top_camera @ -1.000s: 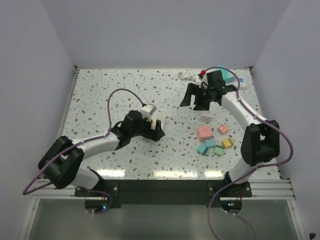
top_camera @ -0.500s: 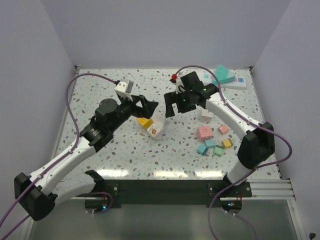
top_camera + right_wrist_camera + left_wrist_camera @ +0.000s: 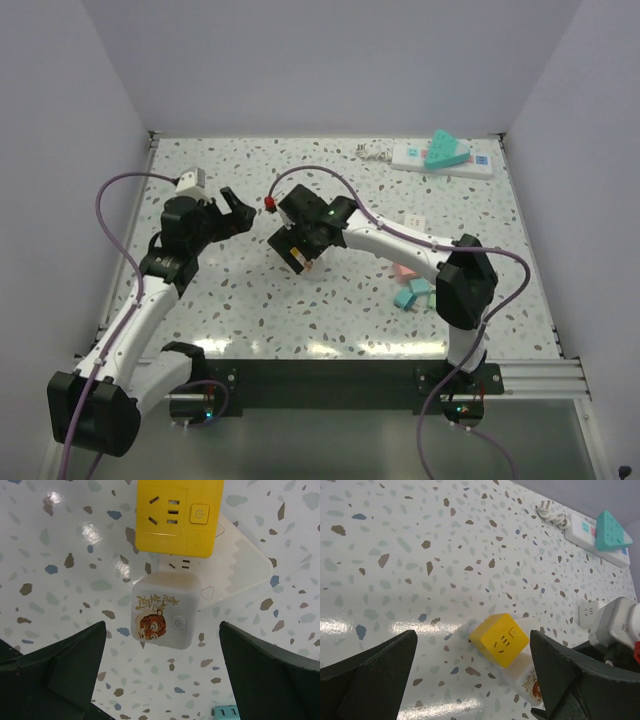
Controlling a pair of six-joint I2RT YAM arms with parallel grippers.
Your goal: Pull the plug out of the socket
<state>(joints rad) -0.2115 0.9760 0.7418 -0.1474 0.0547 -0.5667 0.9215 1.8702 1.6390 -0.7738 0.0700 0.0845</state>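
A white oblong power strip lies along the back right edge and also shows far off in the left wrist view point(image 3: 580, 530). The plug point(image 3: 445, 150) is among the cubes at the table's centre; a teal triangular block point(image 3: 614, 530) sits on the strip's face. My right gripper is over the plug, near the table's middle. My right gripper point(image 3: 295, 250) hangs open over a yellow cube point(image 3: 174, 515) and a white tiger-print cube point(image 3: 165, 612), with its jaws point(image 3: 162, 672) wide and empty. My left gripper point(image 3: 235, 212) is open and empty point(image 3: 475, 680), facing the yellow cube point(image 3: 500, 639) from the left.
The two cubes sit on a white translucent triangular piece point(image 3: 240, 575). Several pastel blocks point(image 3: 412, 292) and a white cube point(image 3: 412, 221) lie right of centre. A loose white cord plug point(image 3: 372, 152) rests beside the strip's left end. Walls enclose the table.
My right arm swept from the back right near the power strip to the centre, opening fully. My left arm pulled off the central pieces, rose and drew back to the left.
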